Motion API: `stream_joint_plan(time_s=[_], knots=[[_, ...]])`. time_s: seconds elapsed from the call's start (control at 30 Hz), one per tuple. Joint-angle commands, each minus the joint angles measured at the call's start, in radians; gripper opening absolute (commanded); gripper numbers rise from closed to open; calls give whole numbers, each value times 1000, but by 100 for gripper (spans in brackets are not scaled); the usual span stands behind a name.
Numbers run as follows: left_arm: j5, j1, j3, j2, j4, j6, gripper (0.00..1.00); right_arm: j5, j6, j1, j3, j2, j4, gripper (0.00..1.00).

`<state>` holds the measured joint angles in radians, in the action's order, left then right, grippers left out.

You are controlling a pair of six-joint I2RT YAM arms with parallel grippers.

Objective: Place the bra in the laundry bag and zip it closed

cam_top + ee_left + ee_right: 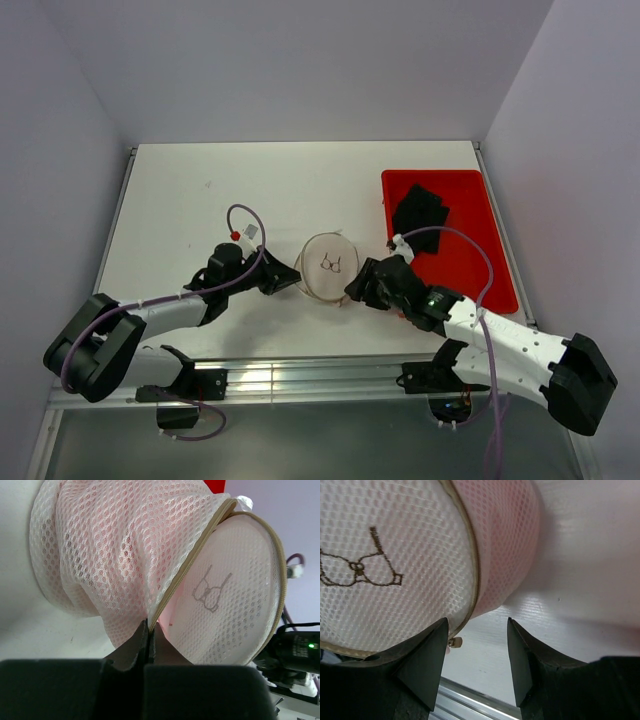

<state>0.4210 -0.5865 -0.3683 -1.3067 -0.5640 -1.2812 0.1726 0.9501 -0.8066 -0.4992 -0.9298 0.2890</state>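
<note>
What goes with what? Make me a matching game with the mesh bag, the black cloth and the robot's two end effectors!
Things:
1. laundry bag
2. black garment
3. left end effector
4. right end effector

States or places:
a. open
b. lying in the red bin
c. pinched shut on the bag's zipper rim
d. on the table between the two arms, with a little bra drawing on its face

Pairs: 1-d, 2-b, 3-c, 4-a

This looks like a robot lab cell: a white table (180, 200) closed in by plain pale walls (300, 70), with two arms (160, 312) fixed at a metal rail (300, 378) and loose cables (245, 213).
</note>
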Motion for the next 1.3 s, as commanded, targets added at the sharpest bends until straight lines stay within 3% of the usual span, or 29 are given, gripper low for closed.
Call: stream_joint_plan(time_s=[0.0,0.4,1.27], knots=[[18,4,-11,12,-42,-7,0,-45,97,12,85,46,-227,58],[21,4,-15,9,-30,-1,0,22,194,17,228,115,-435,47],[25,4,-29,20,4,14,0,48,174,50,246,60,-493,46]])
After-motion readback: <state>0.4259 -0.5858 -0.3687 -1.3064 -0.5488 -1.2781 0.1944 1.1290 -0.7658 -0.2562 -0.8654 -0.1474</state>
